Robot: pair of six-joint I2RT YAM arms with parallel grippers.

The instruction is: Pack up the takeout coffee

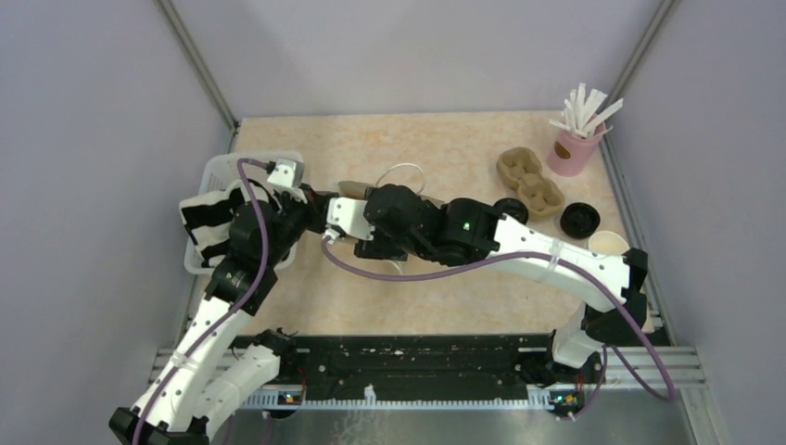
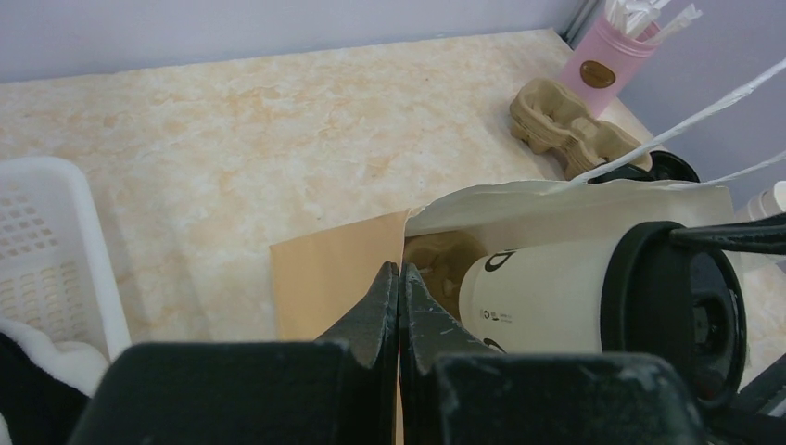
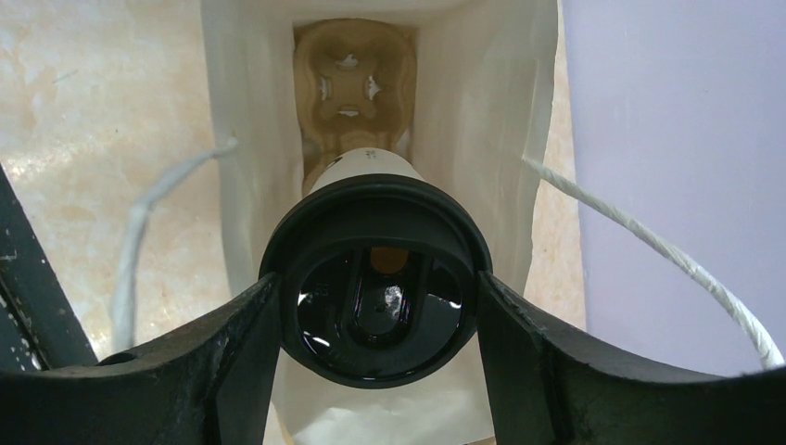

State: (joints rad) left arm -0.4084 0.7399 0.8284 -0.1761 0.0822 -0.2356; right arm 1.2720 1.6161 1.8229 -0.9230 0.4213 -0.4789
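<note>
Above marbled table [image 1: 445,148], right hand [image 3: 375,306] grips lidded cup [image 3: 367,167], seemingly inside bag [image 3: 468,139].

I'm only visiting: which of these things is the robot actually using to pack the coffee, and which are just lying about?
In use: lidded coffee cup, right gripper holding it, paper bag, left gripper pinching its edge, cardboard tray inside the bag.

Lying about: pink cup of straws, spare cardboard trays, black lid, lidless cup, white basket.
</note>
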